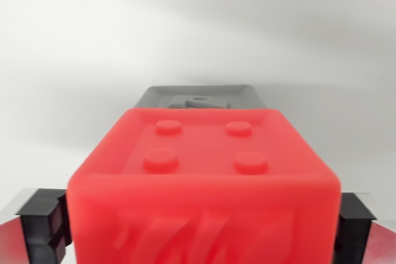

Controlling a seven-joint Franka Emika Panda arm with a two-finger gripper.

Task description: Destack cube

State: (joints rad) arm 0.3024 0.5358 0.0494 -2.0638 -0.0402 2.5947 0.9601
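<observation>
My tool (201, 227) was open around the red cube (204, 177), which filled the lower centre of the frame, a black finger pad (42, 224) beside each flank at lower left and lower right. The grey cube (198, 98) sat just behind its top edge, at centre. I judged the red cube light, rigid moulded plastic with smooth, somewhat slippery walls (studs on the upper face). The flat opposing sides looked the soundest hold. The pale table (74, 60) lay beyond.
</observation>
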